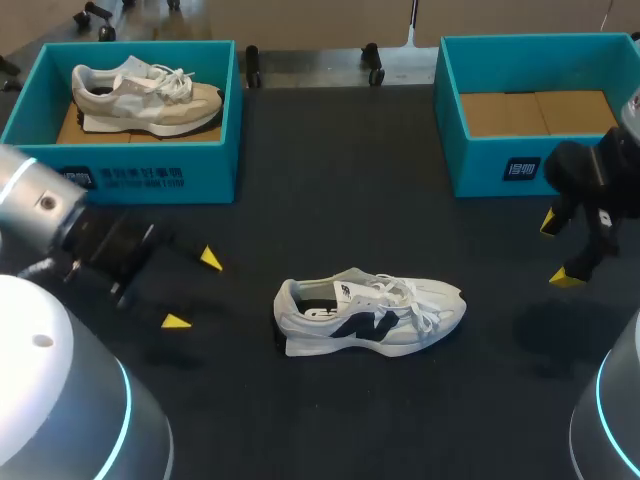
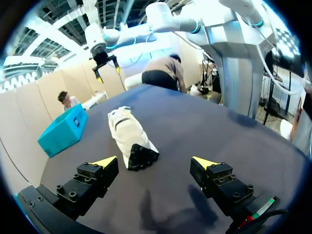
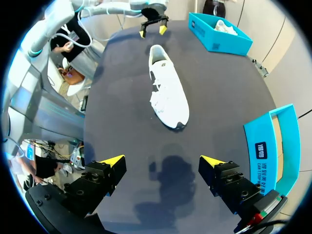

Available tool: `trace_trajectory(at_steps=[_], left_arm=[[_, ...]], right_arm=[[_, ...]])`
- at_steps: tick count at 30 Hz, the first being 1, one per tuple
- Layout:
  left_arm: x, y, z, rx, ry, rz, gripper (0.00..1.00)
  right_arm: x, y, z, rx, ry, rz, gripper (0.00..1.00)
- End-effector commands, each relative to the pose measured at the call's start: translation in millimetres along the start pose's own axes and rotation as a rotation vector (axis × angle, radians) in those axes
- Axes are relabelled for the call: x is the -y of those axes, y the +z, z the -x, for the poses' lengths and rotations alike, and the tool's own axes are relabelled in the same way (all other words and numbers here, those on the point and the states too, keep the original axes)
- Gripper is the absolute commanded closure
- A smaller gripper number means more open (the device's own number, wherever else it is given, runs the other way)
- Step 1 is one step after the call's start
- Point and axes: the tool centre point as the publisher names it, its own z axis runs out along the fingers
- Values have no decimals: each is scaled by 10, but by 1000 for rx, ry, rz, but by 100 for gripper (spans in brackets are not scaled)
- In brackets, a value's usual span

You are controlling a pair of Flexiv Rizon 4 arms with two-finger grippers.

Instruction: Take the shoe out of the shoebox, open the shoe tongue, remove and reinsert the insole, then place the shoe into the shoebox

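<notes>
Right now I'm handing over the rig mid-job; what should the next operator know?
White shoe: out on the table, nothing touching it.
Left gripper: open, empty, off its heel end.
Right gripper: open, empty, off its toe end.
Right shoebox: empty.
Left shoebox: holds a beige shoe.
Done: shoe out.
Tongue, insole: cannot tell.
Left: at least boxing the shoe.

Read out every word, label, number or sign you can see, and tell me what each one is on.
Left shoebox, front wall: dark label with white characters, too blurred to read.
Right shoebox, front wall: small dark label, too small to read.
Shoe on the table: dark side emblem and a small tag inside, no legible words.
Nothing else carries readable text or numbers.
</notes>
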Motion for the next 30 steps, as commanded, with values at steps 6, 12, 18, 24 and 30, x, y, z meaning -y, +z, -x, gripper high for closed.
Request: trace_trajectory(at_steps=[6,12,18,24,30], left_arm=[[-53,136,-62,89,22,-161,0],[-96,131,-151,155,-26,-221,0],[-169,105,-196,181,-126,-280,0],[-174,110,-235,203,-190,-313,0],[-195,179,-225,225,-238,-324,0]], right_arm=[[2,7,-7,2,0,-2,0],[2,7,-7,2,0,-2,0],[2,7,-7,2,0,-2,0],[2,7,-7,2,0,-2,0],[2,7,-7,2,0,-2,0]])
